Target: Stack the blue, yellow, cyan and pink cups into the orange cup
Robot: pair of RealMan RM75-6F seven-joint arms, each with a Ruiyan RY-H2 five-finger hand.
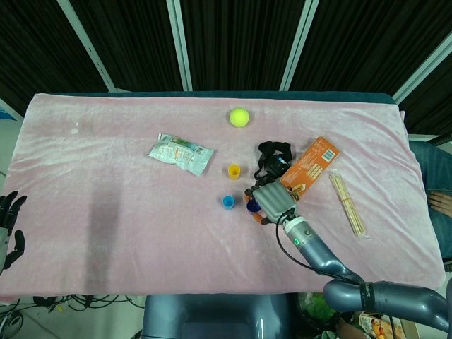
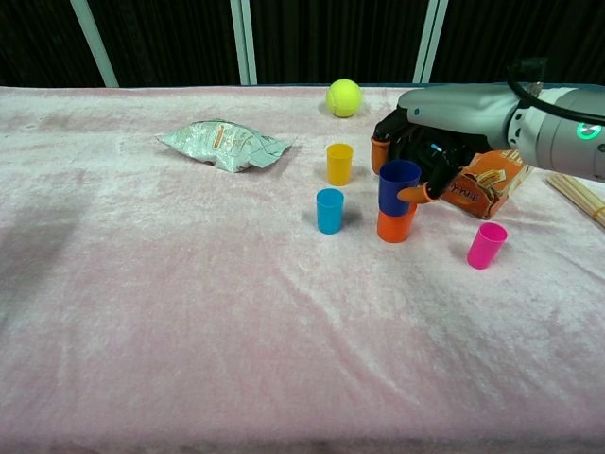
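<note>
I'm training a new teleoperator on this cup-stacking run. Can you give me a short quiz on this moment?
1. True or false: the right hand holds the blue cup.
2. Which cup stands right of the orange cup in the chest view? A) yellow cup B) cyan cup C) pink cup
3. Fill in: the blue cup sits directly above the ____ cup.

Key: 1 true; 2 C, the pink cup; 3 orange.
</note>
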